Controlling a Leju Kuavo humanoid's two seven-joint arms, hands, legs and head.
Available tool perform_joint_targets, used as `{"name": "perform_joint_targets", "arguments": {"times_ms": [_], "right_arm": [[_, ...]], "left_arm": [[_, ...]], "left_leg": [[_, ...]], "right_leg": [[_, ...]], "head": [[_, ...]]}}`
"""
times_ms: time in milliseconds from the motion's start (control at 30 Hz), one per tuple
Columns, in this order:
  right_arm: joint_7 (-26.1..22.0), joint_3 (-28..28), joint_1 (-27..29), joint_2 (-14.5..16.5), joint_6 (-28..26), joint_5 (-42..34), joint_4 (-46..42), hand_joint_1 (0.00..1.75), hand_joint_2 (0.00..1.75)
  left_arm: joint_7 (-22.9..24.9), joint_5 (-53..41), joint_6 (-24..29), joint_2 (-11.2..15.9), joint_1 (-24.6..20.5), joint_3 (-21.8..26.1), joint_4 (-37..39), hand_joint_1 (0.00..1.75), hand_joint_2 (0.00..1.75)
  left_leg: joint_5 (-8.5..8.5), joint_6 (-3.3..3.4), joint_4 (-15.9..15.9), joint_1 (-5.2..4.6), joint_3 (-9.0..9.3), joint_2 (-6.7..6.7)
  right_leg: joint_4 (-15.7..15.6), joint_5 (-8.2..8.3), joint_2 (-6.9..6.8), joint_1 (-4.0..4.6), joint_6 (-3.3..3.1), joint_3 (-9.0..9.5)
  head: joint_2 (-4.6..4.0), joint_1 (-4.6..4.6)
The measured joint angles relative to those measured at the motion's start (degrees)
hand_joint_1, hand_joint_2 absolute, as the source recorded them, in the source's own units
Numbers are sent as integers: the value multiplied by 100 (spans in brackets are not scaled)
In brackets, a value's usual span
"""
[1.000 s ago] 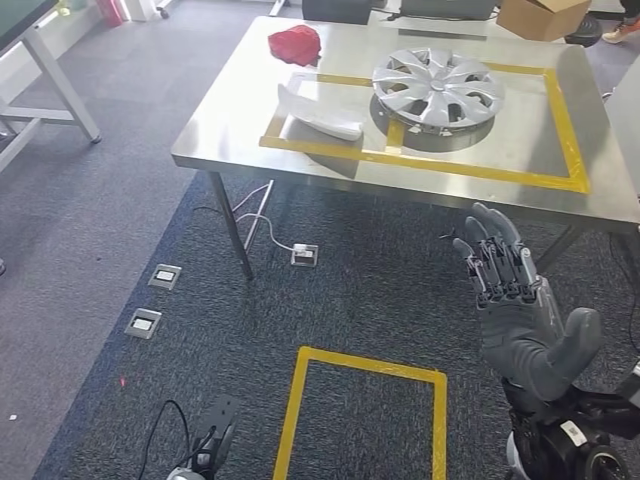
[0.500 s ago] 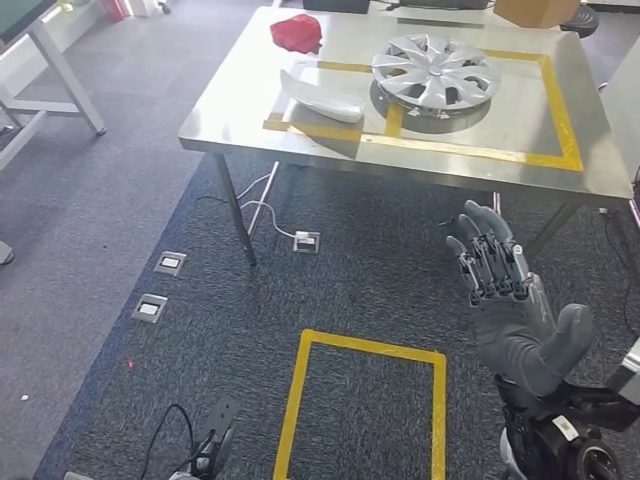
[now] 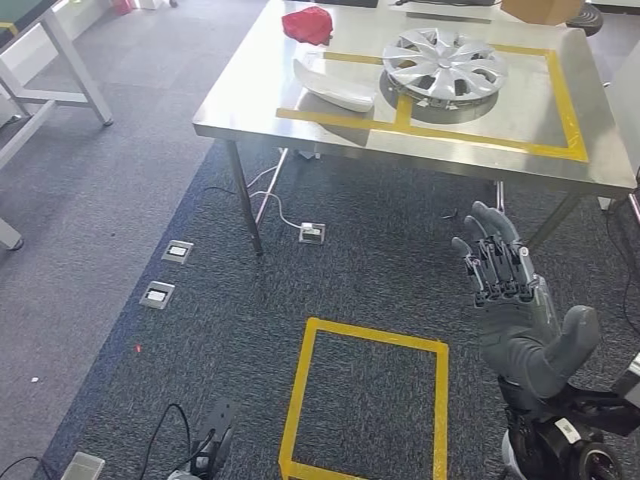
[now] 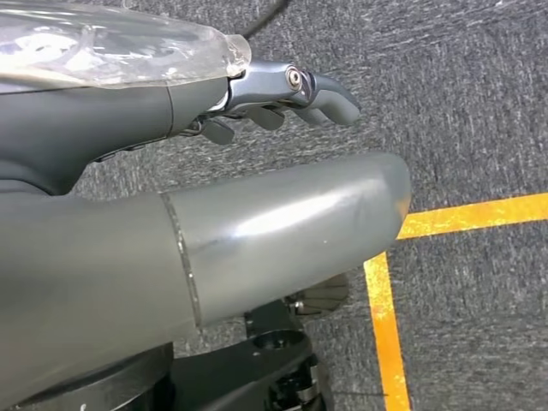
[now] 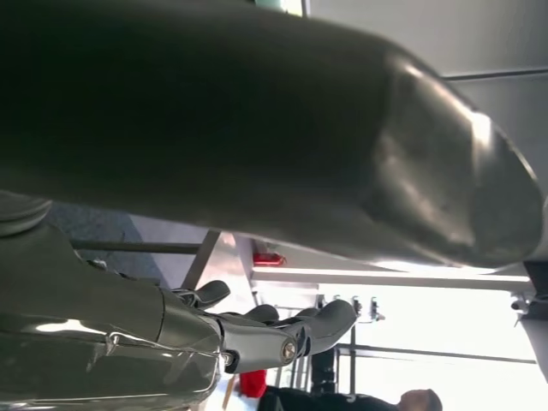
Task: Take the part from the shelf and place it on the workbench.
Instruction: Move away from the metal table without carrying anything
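Bright, even light — wrist views mostly sharp

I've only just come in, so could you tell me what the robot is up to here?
The robot stands on the carpet facing the steel workbench, and nothing is being handled right now. Its right hand is raised in front of it, fingers apart and empty. Its left hand hangs low over the floor, also holding nothing. On the workbench, inside a yellow taped outline, lie a silver hubcap and a white curved part, with a red cloth beyond them.
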Motion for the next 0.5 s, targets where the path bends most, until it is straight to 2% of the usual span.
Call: {"name": "perform_joint_targets", "arguments": {"times_ms": [33, 67, 133, 167, 200, 233, 300, 333, 367, 400, 433, 467, 500], "right_arm": [[-13, -10, -1, 1, -4, 1, 0, 0, 0], [-24, -18, -1, 2, -7, 1, 1, 0, 0], [-35, -26, -1, 11, -11, 3, 2, 0, 0], [-37, -27, -3, 18, -13, 4, 3, 0, 0], [-39, -27, -4, 27, -14, 7, 3, 0, 0], [-41, -28, -5, 36, -14, 9, 5, 0, 0], [-45, -31, -2, 48, -13, 16, 10, 0, 0], [-46, -31, 0, 54, -11, 18, 17, 0, 0], [-47, -31, 1, 59, -7, 20, 25, 0, 0], [-48, -31, 2, 64, 1, 20, 33, 0, 0], [-48, -31, 1, 68, 12, 20, 41, 0, 0], [-48, -31, -1, 73, 26, 20, 45, 0, 0], [-49, -32, -8, 79, 38, 20, 48, 0, 0]], "left_arm": [[3, -3, -7, -1, -7, 0, 0, 0, 0], [4, -5, -10, -2, -14, 0, 0, 0, 0], [7, -7, -12, -1, -22, 0, 0, 0, 0], [10, -7, -13, 2, -22, 0, 0, 0, 0], [15, -7, -13, 4, -21, 0, 0, 0, 0], [18, -7, -14, 5, -21, -1, 0, 0, 0], [22, -7, -14, 3, -20, -2, 0, 0, 0], [22, -6, -14, 3, -19, -2, 0, 0, 0], [22, -5, -14, 3, -19, -2, 0, 0, 0], [22, -2, -14, 4, -19, -2, 0, 0, 0], [22, 4, -14, 5, -21, -2, 0, 0, 0], [22, 10, -14, 10, -25, -2, 0, 0, 0], [21, 17, -13, 15, -33, -2, 0, 0, 0]], "left_leg": [[35, -35, 4, -4, -15, 0], [72, -71, 1, -6, -27, 2], [124, -143, 1, -1, -47, 5], [65, -171, 56, 1, -89, 4], [-97, -193, 223, 3, -172, 2], [-350, -208, 517, 10, -298, -1], [-877, -234, 1337, 10, -595, -3], [-994, -240, 1658, 9, -678, -3], [-972, -236, 1793, 7, -664, -3], [-843, -219, 1705, 4, -539, -3], [-666, -187, 1392, -2, -300, -3], [-532, -144, 940, -16, 13, -2], [-472, -102, 469, -34, 304, 1]], "right_leg": [[-290, 12, 4, 14, -16, 160], [-416, -16, 8, 31, -29, 213], [-456, 47, 1, 30, -74, 166], [-470, 91, -6, 19, -111, 129], [-486, 147, -15, 5, -158, 74], [-497, 205, -24, -4, -197, 10], [-493, 314, -30, 11, -241, -146], [-490, 366, -31, 21, -244, -220], [-487, 418, -31, 34, -245, -291], [-484, 466, -30, 45, -243, -354], [-482, 510, -28, 55, -237, -407], [-477, 551, -27, 64, -227, -448], [-471, 588, -27, 77, -211, -482]], "head": [[0, 0], [0, -1], [0, 2], [-1, -1], [-1, -10], [-1, -23], [0, -51], [0, -56], [0, -58], [0, -62], [0, -66], [0, -70], [0, -75]]}}
